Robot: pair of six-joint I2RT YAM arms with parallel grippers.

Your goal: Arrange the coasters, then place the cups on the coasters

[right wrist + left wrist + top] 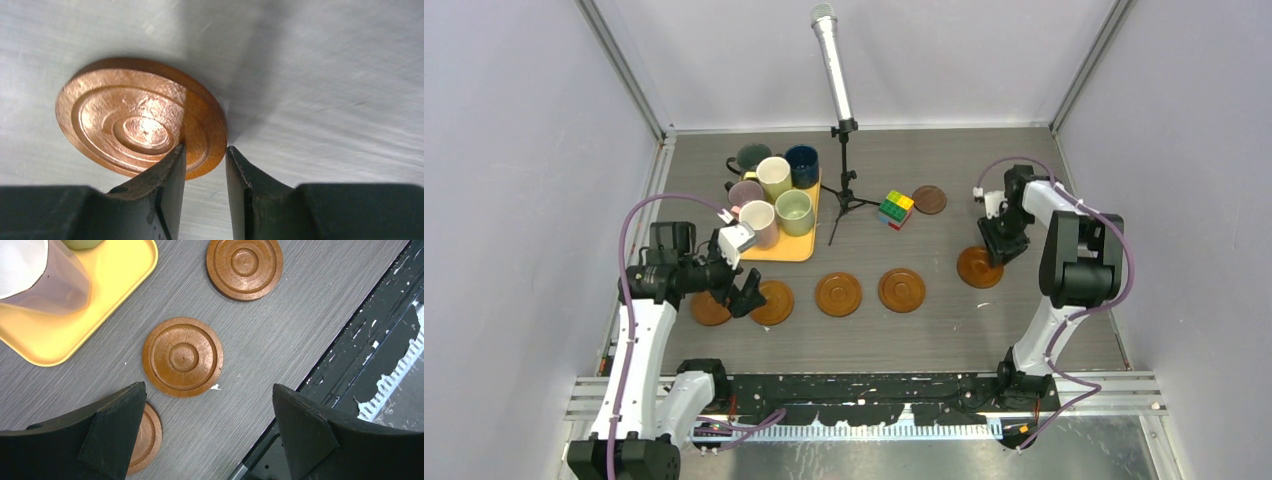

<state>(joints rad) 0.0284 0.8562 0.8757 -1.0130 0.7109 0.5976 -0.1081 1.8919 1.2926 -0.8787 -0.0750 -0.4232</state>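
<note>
Four brown coasters lie in a row near the front: (711, 308), (774, 302), (838, 294), (902, 290). A fifth coaster (979, 267) lies to the right, and a smaller, darker coaster (929, 199) sits further back. My right gripper (994, 252) is down on the fifth coaster (140, 120). Its jaws (205, 147) stand narrow, pinching the rim, one finger on the face and one at the outer edge. My left gripper (742, 295) hovers wide open (208, 387) over the two leftmost coasters (182, 356), holding nothing. Several cups (774, 175) stand on the tray.
The orange-yellow tray (799, 248) sits at the back left. A multicoloured cube (896, 209) lies near the dark coaster. A microphone on a tripod stand (844, 170) rises from the middle back. The black front rail (360, 355) runs close by my left gripper.
</note>
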